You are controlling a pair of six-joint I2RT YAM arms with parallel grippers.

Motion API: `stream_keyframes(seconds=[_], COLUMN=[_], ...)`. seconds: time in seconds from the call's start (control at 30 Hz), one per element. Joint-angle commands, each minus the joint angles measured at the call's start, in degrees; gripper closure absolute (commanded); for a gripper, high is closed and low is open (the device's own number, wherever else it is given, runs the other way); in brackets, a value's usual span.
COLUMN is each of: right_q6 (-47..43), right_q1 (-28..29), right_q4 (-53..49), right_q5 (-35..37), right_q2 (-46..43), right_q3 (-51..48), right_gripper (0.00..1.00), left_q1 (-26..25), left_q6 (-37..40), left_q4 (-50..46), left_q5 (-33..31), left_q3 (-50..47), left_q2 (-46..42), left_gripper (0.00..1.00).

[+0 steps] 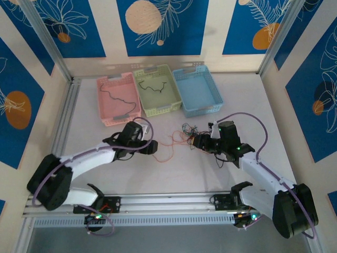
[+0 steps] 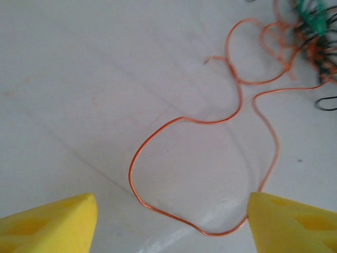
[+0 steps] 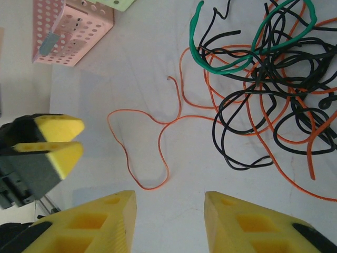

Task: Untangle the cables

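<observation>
**Figure: two arms at a white desk (image 1: 253,121), seen from above and from each wrist.** The tangle of cables (image 1: 188,132) lies on the desk near its middle. In it, black cables (image 3: 237,105) are knotted with a green cable (image 3: 226,66) and an orange cable (image 2: 210,121). The orange cable trails out of the tangle as a loose open loop, flat on the desk, toward the left tool (image 2: 171,211). The left tool hovers left of the tangle, its yellow fingers (image 2: 52,221) set wide with nothing gripped. The loop's end lies beneath the gap; neither finger touches it. The right tool (image 3: 169,203) sits just right of the tangle, its fingers moderately parted and empty, with the loop just ahead of them. Beyond the tangle stand a pink basket (image 1: 113,113), a green basket (image 1: 158,100) and a blue basket (image 1: 198,89), side by side. The pink basket holds a black strand (image 1: 118,97), the green basket a second black strand (image 1: 154,87)
</observation>
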Motion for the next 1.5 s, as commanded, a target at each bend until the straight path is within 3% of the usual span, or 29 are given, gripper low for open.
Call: stream_keyframes(seconds=[0.0, 0.27, 0.43, 0.53, 0.67, 0.9, 1.17, 1.47], right_q6=[0.32, 0.67, 0.80, 0.97, 1.00, 1.13, 1.69, 1.94], right_q1=[-0.67, -2.20, -2.51, -2.73, -3.23, -3.86, -5.67, -6.04], right_q4=[-1.07, 0.20, 0.08, 0.29, 0.72, 0.87, 2.13, 2.59], right_q5=[-0.19, -2.10, -2.23, -2.22, -2.91, -3.54, -5.69, -6.00], right_q2=[-0.45, -0.74, -0.75, -1.45, -1.19, -1.52, -1.95, -1.97], right_q3=[0.82, -0.18, -0.24, -0.64, -0.75, -1.07, -2.15, -2.57], right_gripper=[0.61, 0.61, 0.61, 0.61, 0.61, 0.61, 0.61, 0.61], left_q1=[-0.28, -0.49, -1.75, -2.13, -2.26, -2.12, -1.01, 1.05], left_q6=[-0.77, -0.68, -0.13, -0.16, -1.20, 2.73, 6.80, 7.63], left_q4=[0.06, -0.72, -0.98, 0.02, 0.99, -14.49, -33.98, -46.25], left_q5=[0.79, 1.03, 2.83, 1.85, -2.12, -10.16, -23.88, -39.04], left_q3=[3.72, 8.32, 10.85, 9.43, 5.72, 10.37, 21.14, 23.98], left_q2=[5.24, 13.41, 16.45, 14.49, 8.20, -6.27, -22.19, -33.66], left_gripper=[0.24, 0.26, 0.55, 0.86, 1.00, 1.00, 1.00, 1.00])
